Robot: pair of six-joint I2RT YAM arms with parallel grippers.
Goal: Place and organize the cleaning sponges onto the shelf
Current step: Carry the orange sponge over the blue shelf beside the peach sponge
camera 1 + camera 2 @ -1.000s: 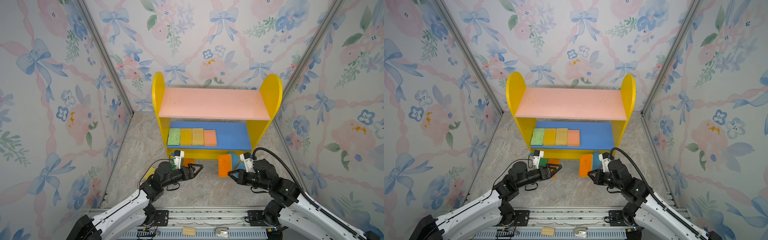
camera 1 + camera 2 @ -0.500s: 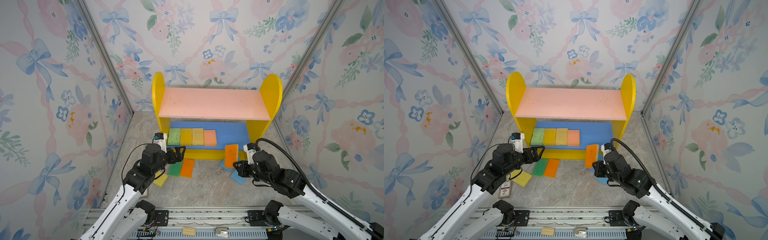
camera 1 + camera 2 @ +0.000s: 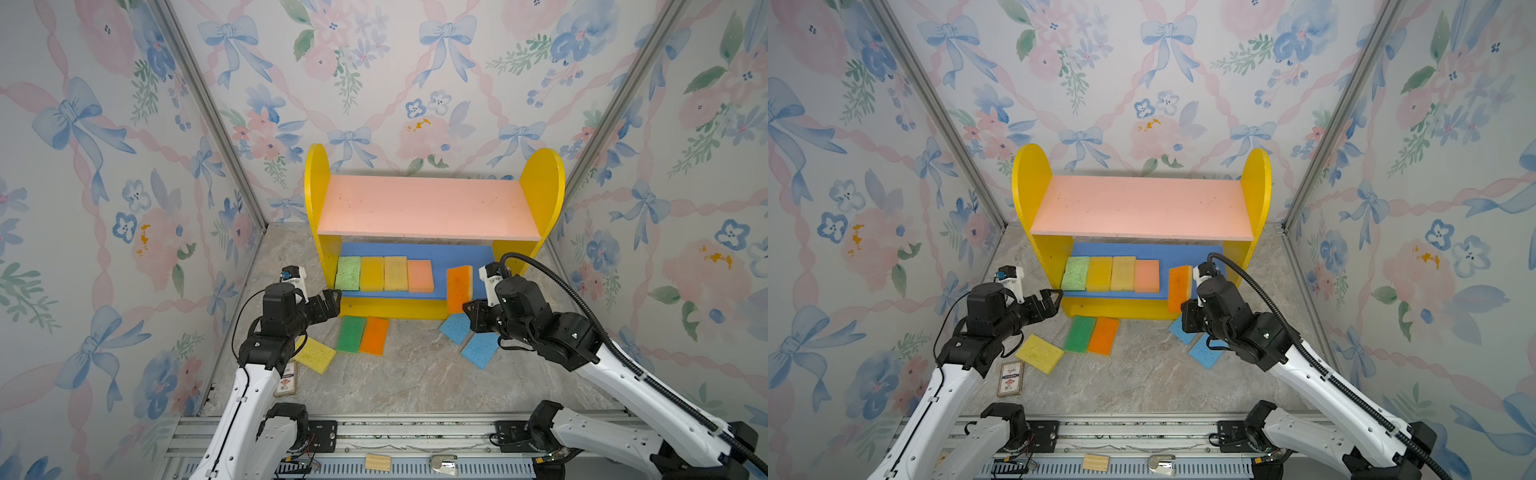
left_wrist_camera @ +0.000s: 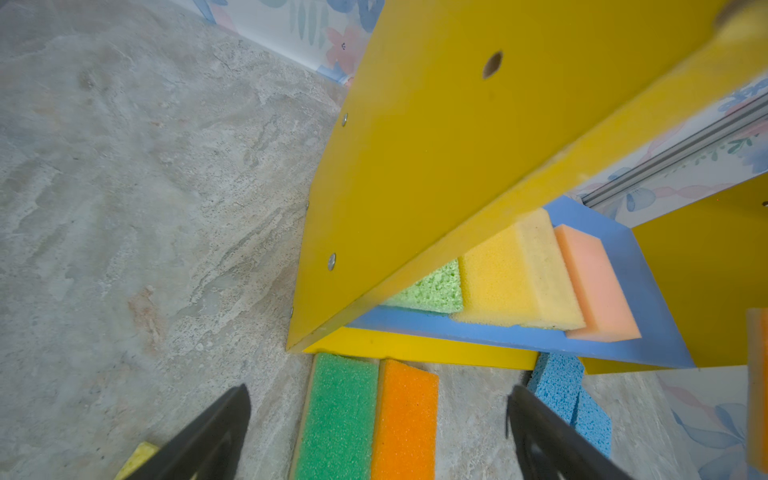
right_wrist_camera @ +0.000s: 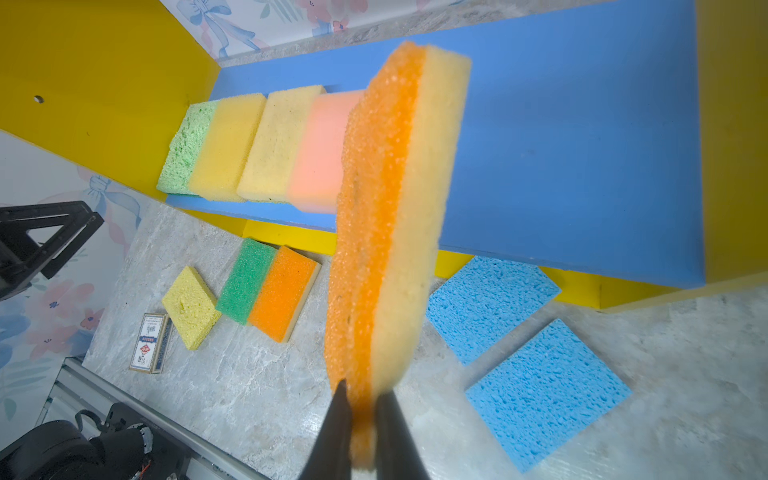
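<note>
My right gripper point(image 5: 362, 392) is clamped on one short end of an orange-and-yellow sponge point(image 5: 390, 208). It holds the sponge on edge at the front lip of the blue lower board point(image 3: 465, 253) of the shelf point(image 3: 540, 187), just right of the peach sponge point(image 3: 420, 275). I cannot tell whether it touches the board. Open blue runs from there to the right side panel.

The light green sponge point(image 3: 348, 273), amber sponge point(image 3: 372, 274), pale yellow sponge point(image 3: 395, 273) and the peach one sit edge to edge from the left panel.

My left gripper point(image 3: 331, 300) hangs by the shelf's left front corner, jaws wide apart and holding nothing.

On the floor along the shelf front, a dark green sponge point(image 3: 350, 333) touches an orange sponge point(image 3: 374, 336). A yellow sponge point(image 3: 314, 354) lies nearer my left arm, and two blue sponges point(image 3: 454, 329) point(image 3: 480, 351) lie by my right gripper.

A small printed box point(image 3: 1010, 378) lies by the yellow sponge, its label too small to read.
</note>
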